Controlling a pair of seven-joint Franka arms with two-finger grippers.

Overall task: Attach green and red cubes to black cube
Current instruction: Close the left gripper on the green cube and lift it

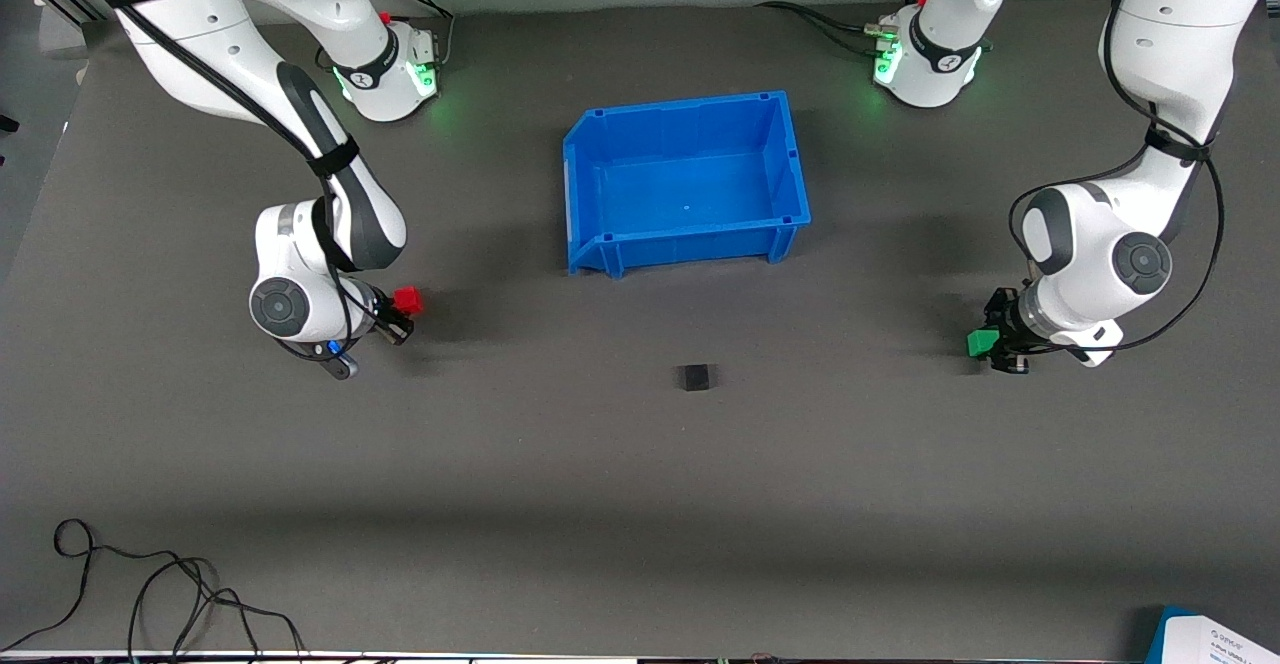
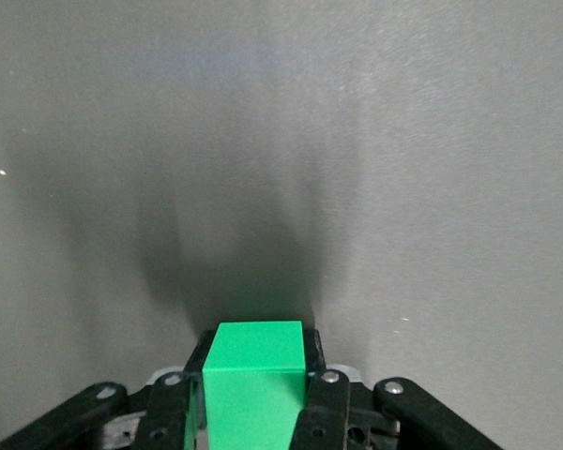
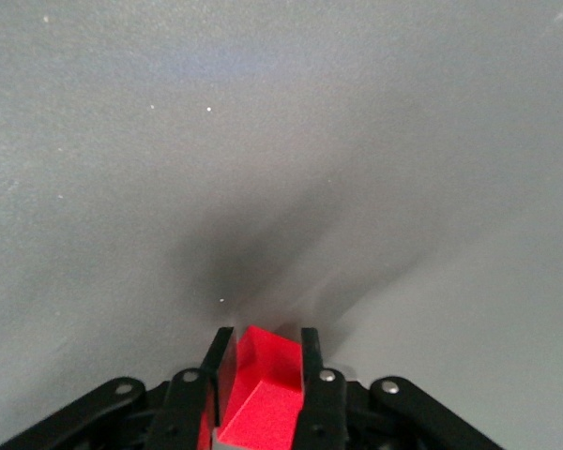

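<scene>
The black cube (image 1: 694, 377) sits alone on the grey table, nearer to the front camera than the blue bin. My left gripper (image 1: 990, 342) is low at the left arm's end of the table and is shut on the green cube (image 1: 980, 342); in the left wrist view the green cube (image 2: 255, 384) fills the gap between the black fingers (image 2: 325, 403). My right gripper (image 1: 403, 310) is low at the right arm's end and is shut on the red cube (image 1: 407, 300), which sits skewed between its fingers (image 3: 310, 375) in the right wrist view, red cube (image 3: 267, 389).
A blue bin (image 1: 686, 234) stands open in the middle of the table between the two arm bases. Loose black cables (image 1: 150, 594) lie along the table's front edge at the right arm's end. A blue and white box corner (image 1: 1215, 639) shows at the front, left arm's end.
</scene>
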